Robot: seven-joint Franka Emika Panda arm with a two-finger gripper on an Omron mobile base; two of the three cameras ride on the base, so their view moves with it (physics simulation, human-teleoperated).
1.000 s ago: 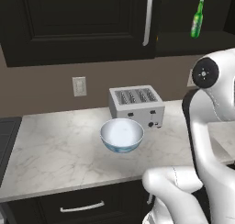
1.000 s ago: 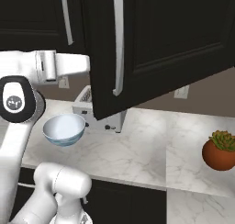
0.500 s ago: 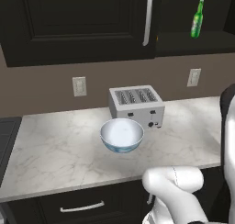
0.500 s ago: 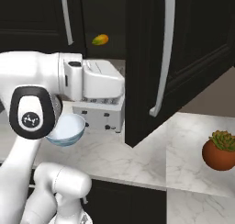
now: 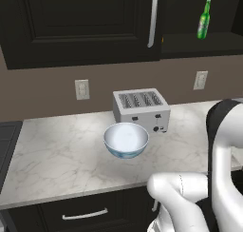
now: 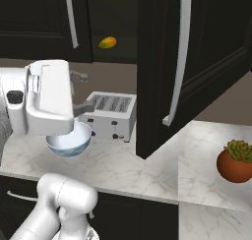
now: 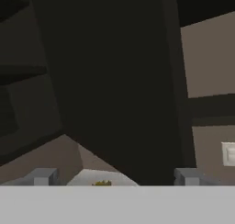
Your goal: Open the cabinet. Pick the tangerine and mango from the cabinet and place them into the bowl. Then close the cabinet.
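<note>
The cabinet's right door [image 6: 206,52] stands swung wide open, its silver bar handle [image 6: 178,57] facing me; the left door [image 5: 80,22] is shut. On the shelf inside lies the mango [image 6: 107,42]. The tangerine is out of view. The pale blue-white bowl [image 5: 126,139] stands on the counter in front of the toaster [image 5: 141,110]. My gripper [image 6: 83,92] hangs open and empty left of the open door, fingers pointing toward it. In the hand view my gripper [image 7: 114,177] faces the dark door panel.
A green bottle [image 5: 204,19] stands on the open shelf at right. A potted plant [image 6: 235,160] sits on the counter right of the open door. Wall outlets [image 5: 81,89] are behind the toaster. The open door juts out over the counter.
The right door has swung further open, uncovering the mango. My hand has drawn back to the left.
</note>
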